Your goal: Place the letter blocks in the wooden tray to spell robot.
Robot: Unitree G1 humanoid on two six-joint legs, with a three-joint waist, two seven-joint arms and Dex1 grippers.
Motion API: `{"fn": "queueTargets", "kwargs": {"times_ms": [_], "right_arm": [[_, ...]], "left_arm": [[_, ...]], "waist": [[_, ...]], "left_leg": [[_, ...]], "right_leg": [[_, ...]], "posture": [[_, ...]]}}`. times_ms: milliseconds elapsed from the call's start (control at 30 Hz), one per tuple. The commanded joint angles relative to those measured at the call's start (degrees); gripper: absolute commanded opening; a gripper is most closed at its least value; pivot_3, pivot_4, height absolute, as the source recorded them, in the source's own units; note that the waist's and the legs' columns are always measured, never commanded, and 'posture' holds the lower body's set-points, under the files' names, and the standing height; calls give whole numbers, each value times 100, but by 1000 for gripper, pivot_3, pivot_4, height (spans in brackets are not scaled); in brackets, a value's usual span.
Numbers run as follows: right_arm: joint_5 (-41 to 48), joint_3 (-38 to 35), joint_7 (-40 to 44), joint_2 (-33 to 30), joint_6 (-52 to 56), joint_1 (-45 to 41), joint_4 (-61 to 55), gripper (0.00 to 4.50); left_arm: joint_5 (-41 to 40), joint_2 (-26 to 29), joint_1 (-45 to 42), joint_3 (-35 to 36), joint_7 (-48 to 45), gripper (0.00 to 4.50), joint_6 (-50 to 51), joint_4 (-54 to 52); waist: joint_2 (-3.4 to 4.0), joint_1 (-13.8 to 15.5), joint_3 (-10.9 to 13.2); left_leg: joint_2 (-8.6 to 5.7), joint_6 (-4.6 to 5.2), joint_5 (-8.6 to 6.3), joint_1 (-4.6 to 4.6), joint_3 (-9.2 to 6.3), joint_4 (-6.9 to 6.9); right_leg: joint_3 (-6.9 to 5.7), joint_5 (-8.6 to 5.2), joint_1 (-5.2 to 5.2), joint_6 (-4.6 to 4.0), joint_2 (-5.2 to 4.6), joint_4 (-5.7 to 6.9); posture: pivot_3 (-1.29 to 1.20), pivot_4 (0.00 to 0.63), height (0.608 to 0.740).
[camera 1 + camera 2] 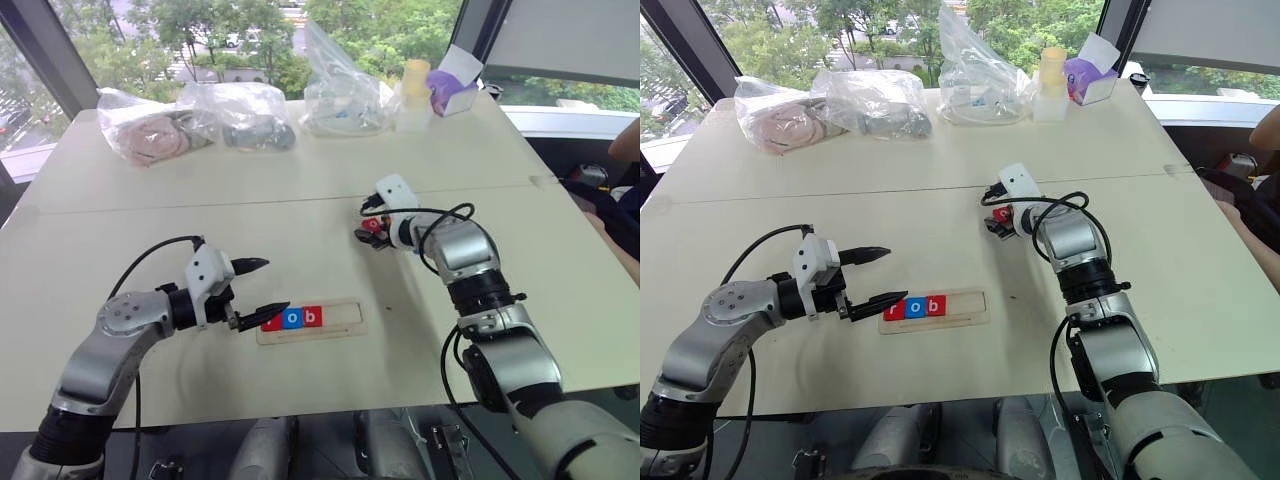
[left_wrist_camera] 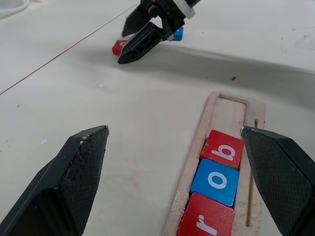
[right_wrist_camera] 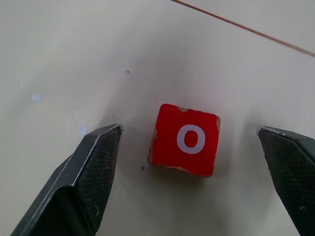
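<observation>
Wooden tray (image 1: 338,325) lies on the near part of the white table (image 1: 120,240), holding three letter blocks at its left end: red r (image 2: 205,222), blue o (image 2: 215,180), red b (image 2: 224,148); its right half stands empty. Left gripper (image 1: 262,288) hovers at the tray's left end, jaws wide, holding nothing. Right gripper (image 1: 368,231), farther and to the right, points down with jaws spread either side of a red o block (image 3: 185,139) (not touching it). A blue block (image 2: 177,33), possibly the t, lies just beside it.
</observation>
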Motion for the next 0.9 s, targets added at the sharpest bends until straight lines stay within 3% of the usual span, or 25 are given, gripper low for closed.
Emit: {"fn": "queueTargets", "kwargs": {"times_ms": [33, 233, 367, 567, 733, 900], "right_arm": [[154, -210, -172, 110, 176, -189, 32, 3969], [279, -283, -381, 363, 444, -114, -151, 1124], [304, -172, -386, 195, 1163, 189, -1136, 1139], [881, -381, -272, -498, 3892, 1567, -4684, 1139], [1436, -976, -597, -702, 4071, 2926, -6162, 1139], [1866, -1416, -1248, -457, 4071, 3497, -6633, 1139]], "left_arm": [[-24, 17, -6, 76, 19, 4500, -33, -182], [-5, -4, -35, 53, 22, 4500, -64, -151], [-15, -30, -31, 9, -18, 4500, -82, -154], [-73, -177, -35, -61, -96, 4500, -167, -118], [-131, -262, -178, -115, -238, 4500, -164, 2], [-49, -336, -413, -245, -381, 4500, -199, 232]], "waist": [[0, -3, 0], [1, -25, -2], [3, -14, -2], [4, 61, -2], [6, 19, -5], [6, 16, -6]], "left_leg": [[0, 0, 0, 0, 0, 0], [1, 0, 0, 2, 0, 0], [3, 0, 0, 3, 0, -1], [-5, 3, -2, -8, -9, 1], [3, 5, -3, -2, -6, 2], [5, 5, -1, 4, -5, 6]], "right_leg": [[0, 0, 0, 0, 0, 0], [0, 0, 1, 0, 3, 1], [-1, 0, 1, 0, 4, 3], [-7, 0, 1, 0, -6, -4], [-9, -2, 7, -1, -3, -5], [-8, -2, 13, 0, 3, -3]], "posture": [[0, 150, 740], [0, 150, 740], [0, 150, 740], [0, 150, 740], [0, 150, 740], [0, 150, 740]]}}
